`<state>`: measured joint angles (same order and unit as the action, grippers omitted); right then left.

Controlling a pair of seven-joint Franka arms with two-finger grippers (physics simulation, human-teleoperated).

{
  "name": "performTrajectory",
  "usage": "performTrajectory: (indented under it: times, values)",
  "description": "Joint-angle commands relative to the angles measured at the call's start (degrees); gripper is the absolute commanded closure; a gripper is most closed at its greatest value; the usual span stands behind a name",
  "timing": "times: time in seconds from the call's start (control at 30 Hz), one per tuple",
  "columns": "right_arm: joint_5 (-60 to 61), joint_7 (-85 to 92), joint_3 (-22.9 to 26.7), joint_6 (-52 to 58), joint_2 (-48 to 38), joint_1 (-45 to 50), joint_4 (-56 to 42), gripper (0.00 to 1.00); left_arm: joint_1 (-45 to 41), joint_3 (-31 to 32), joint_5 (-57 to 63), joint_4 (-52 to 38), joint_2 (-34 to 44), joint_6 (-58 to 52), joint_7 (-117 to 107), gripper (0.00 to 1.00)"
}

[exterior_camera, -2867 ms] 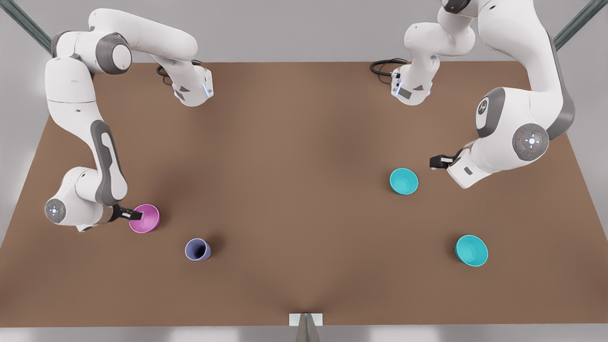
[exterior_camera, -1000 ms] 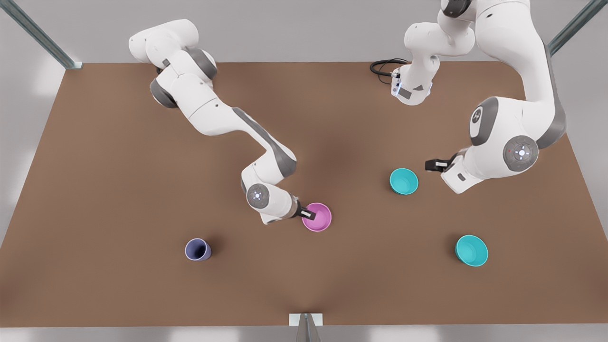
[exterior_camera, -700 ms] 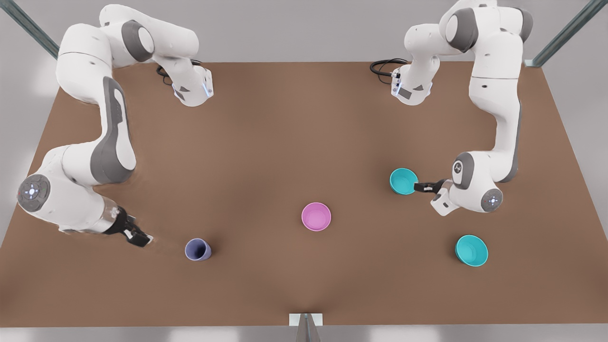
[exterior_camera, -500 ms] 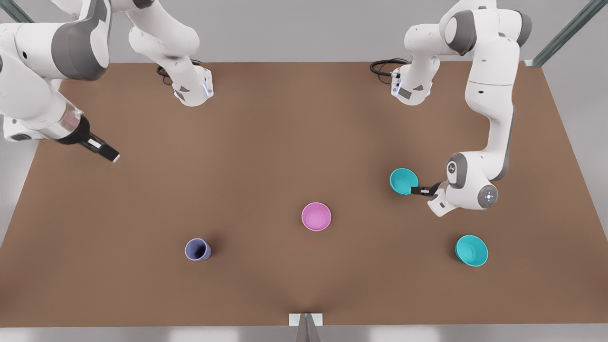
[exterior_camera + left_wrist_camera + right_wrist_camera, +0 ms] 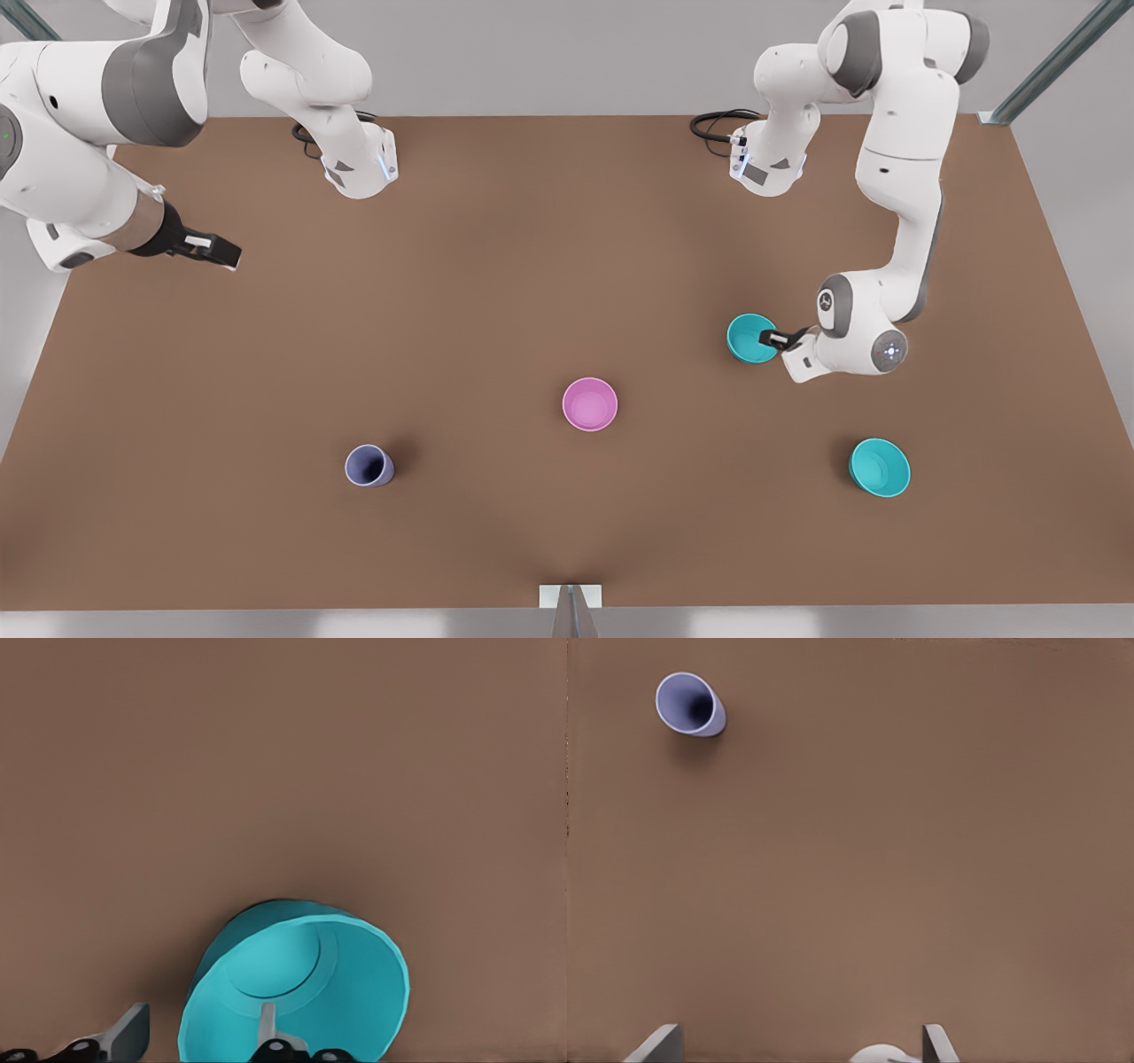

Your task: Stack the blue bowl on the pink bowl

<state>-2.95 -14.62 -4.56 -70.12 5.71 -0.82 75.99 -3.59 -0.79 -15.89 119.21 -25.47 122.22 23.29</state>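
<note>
The blue bowl [image 5: 749, 337] stands upright at the front view's right. My left gripper [image 5: 775, 338] is open at its right rim. In the left wrist view the gripper [image 5: 199, 1032] straddles the bowl's [image 5: 337, 992] wall: one finger [image 5: 266, 1026] is inside, the other finger [image 5: 128, 1036] outside with a gap to the wall. The pink bowl [image 5: 590, 404] sits alone near the table's middle. My right gripper [image 5: 217, 252] hangs open, with nothing in it, high over the table's far left; its wrist view shows the gripper [image 5: 802, 1045] above bare table.
A second teal bowl [image 5: 879, 467] stands at the front right. A periwinkle cup [image 5: 368, 465] stands at the front left, also seen from the right wrist [image 5: 691, 704]. Both arm bases [image 5: 359, 168] and a black cable [image 5: 718, 124] sit at the table's back edge.
My right gripper carried the pink bowl to the table's middle, let it go and drew back up to the far left. My left gripper came down onto the blue bowl's rim.
</note>
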Motion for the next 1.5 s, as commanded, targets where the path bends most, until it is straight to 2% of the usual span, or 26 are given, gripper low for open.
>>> performTrajectory:
  times: [0.0,0.03,0.07,0.3,0.4,0.43,0.47,0.53,0.57,0.6,0.63,0.77,1.13,1.47]
  values:
    - [0.14,12.95,-0.02,0.07,0.71,0.20,-0.14,0.00,-0.19,0.00,-1.60,0.14,-0.01,0.48,10.46,0.58]
    - [0.05,13.04,-0.10,0.07,1.23,0.20,-0.23,0.00,-0.19,0.00,-1.60,0.14,-0.01,0.48,10.46,0.73]
    - [0.14,12.95,-0.10,-0.02,1.41,0.20,-0.23,0.00,-0.19,0.00,-1.60,0.14,-0.01,0.48,10.46,0.79]
    - [0.22,13.74,-0.19,-1.34,2.64,0.03,-1.11,0.00,-0.63,0.00,-1.51,-1.44,1.83,0.21,7.91,0.79]
    - [0.31,13.74,-0.19,-1.34,2.64,0.03,-1.37,0.00,-6.51,0.00,-1.33,-6.70,4.20,-2.76,-12.97,0.79]
    - [0.22,13.74,-0.19,-1.42,2.64,0.03,-1.37,0.00,-9.68,0.00,-0.89,-14.70,3.15,-10.15,-26.70,0.79]
    - [0.49,13.74,-0.19,-1.69,2.64,0.03,-1.37,0.00,-11.44,0.08,-0.81,-22.17,-0.71,-16.03,-34.18,0.79]
    - [0.57,13.92,-0.19,-1.95,2.64,0.03,-1.46,0.00,-14.33,0.35,1.30,-43.51,-10.98,-30.45,-48.67,0.79]
    - [0.57,13.92,-0.19,-2.13,2.64,0.03,-1.46,0.00,-15.92,0.35,1.30,-47.92,-13.80,-30.81,-53.33,0.79]
    - [0.66,13.92,-0.19,-2.57,2.64,0.03,-1.46,0.00,-18.82,0.35,1.39,-57.59,-19.87,-30.73,-60.02,0.79]
    - [0.66,14.01,-0.28,-2.57,2.99,0.03,-1.55,0.00,-19.35,0.35,1.31,-61.55,-22.60,-30.37,-61.00,0.79]
    - [0.66,14.01,-0.45,-3.27,3.17,0.11,-1.90,0.00,-23.74,0.08,1.39,-62.44,-25.41,-23.08,-61.79,0.79]
    - [0.84,14.01,-0.45,-3.80,3.17,0.11,-1.90,0.00,-24.36,2.63,0.07,-62.17,-29.19,-19.47,-63.02,0.79]
    - [0.93,14.01,-0.45,-3.80,3.43,0.11,-1.90,0.00,-24.54,2.55,-0.01,-62.09,-30.25,-15.87,-62.84,0.79]
